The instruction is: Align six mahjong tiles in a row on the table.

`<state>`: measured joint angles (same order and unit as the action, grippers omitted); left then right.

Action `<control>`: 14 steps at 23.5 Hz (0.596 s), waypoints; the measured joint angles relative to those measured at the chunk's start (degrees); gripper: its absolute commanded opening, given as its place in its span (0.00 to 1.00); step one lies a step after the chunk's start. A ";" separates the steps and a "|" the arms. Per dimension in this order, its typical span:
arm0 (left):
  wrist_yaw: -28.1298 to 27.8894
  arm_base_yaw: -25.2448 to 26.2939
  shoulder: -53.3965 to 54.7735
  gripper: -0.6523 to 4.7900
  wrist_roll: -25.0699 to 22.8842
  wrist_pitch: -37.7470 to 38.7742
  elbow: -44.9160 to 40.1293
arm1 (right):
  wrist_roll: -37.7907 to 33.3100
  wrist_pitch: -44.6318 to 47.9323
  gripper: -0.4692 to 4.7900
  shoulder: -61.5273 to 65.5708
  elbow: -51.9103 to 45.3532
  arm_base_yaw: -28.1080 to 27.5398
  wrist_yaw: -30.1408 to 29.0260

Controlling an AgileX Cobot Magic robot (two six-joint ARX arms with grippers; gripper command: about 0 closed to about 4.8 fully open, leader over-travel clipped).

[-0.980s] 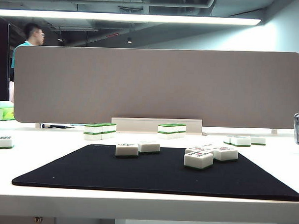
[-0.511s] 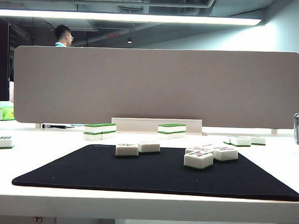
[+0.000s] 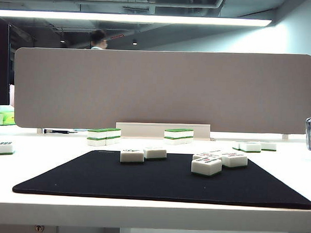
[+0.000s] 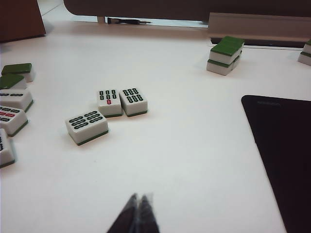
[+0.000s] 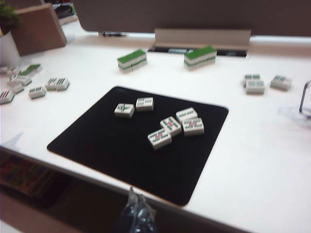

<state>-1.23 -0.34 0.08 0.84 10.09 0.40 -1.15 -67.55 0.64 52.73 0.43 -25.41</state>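
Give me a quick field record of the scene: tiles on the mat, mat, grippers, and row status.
tiles on mat: six mahjong tiles face up, a pair of two and a loose cluster of four
black mat: lies on the table
stacks: two green-topped tile stacks behind the mat
left gripper: shut, empty, over bare table beside the mat
right gripper: shut, empty, above the mat's near edge
row status: not yet formed

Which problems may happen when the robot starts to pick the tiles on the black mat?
Four white mahjong tiles on the black rectangular mat lie touching, so picking one may push its neighbours. The other pair of white tiles also touches. Both the left gripper and right gripper show shut jaws, which must open first.
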 measured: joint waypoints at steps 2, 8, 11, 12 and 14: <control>-0.02 0.00 0.00 0.11 0.02 0.00 0.00 | 0.00 -1.95 0.09 0.00 0.07 0.00 -0.15; 4.98 0.00 0.00 0.12 12.46 -0.46 0.11 | 0.00 -4.37 0.09 0.00 0.07 0.00 -0.17; 9.38 0.00 0.02 0.12 14.60 0.04 2.62 | 0.00 -4.37 0.09 0.00 0.07 0.00 -0.17; 9.70 0.00 0.02 0.12 14.69 0.02 3.52 | 0.00 -4.37 0.09 0.00 0.07 0.00 -0.15; 10.14 0.00 0.00 0.12 14.78 -0.07 6.45 | 0.00 -4.37 0.09 0.00 0.07 0.00 -0.17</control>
<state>8.91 -0.34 0.08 15.62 10.02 6.85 -1.15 -71.92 0.64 52.80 0.43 -25.58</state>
